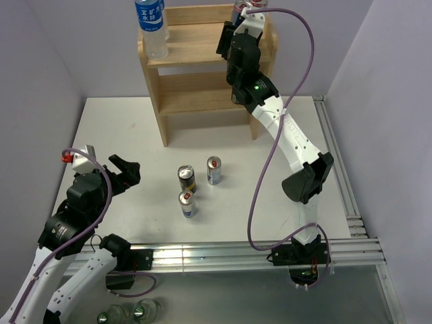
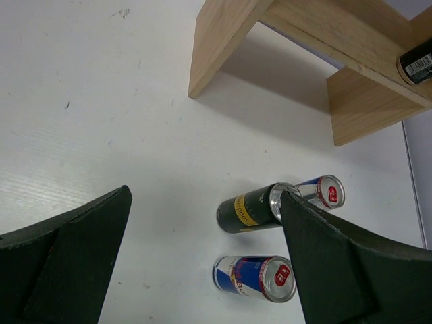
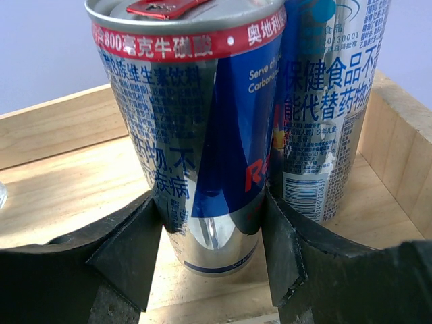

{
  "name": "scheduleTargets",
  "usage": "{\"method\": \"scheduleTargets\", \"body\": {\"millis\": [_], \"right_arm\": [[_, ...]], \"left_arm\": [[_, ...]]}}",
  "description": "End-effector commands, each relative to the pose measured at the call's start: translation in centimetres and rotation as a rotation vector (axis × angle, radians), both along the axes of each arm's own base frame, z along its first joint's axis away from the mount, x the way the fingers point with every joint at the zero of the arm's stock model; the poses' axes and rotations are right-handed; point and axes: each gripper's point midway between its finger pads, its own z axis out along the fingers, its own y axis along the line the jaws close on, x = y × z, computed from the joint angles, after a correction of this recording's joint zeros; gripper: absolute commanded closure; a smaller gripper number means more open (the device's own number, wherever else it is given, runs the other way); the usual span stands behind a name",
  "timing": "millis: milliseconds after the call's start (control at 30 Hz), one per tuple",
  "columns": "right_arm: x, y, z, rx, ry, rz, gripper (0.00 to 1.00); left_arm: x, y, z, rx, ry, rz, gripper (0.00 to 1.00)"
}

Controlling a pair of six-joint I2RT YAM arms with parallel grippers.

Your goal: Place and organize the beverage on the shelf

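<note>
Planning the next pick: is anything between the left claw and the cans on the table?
Nothing visible. Only bare table separates the open left claw from the dark can and blue can; the silver can stands behind the dark one.

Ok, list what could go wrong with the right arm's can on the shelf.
The right claw grips the Red Bull can close beside a second can; one finger sits between them, so opening may knock it over. The held can seems near the front edge of the shelf and could tip off.
</note>
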Motion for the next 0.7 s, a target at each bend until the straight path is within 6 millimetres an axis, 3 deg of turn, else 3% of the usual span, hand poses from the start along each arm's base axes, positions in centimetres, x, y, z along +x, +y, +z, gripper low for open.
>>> {"method": "scheduleTargets", "body": {"millis": [0, 100, 200, 667], "right_arm": [[1.6, 0.7, -11.4, -0.152, 0.278, -0.003, 0.67], [1.4, 0.8, -11.8, -0.166, 0.286, 0.001, 0.47], [1.4, 0.7, -12.3, -0.177, 0.295, -0.001, 0.39], [1.2, 1.8, -13.8, -0.191, 0.324, 0.007, 0.3]], "left_arm": [[0.8, 0.1, 1.1, 0.007, -0.043, 0.017, 0.01], [1.0, 0.1, 1.1, 0.012, -0.047, 0.018, 0.01], [1.1, 0.0, 0.9, 0.021, -0.044, 0.014, 0.01], [0.9, 0.4, 1.0, 0.038, -0.05, 0.023, 0.01]]}}
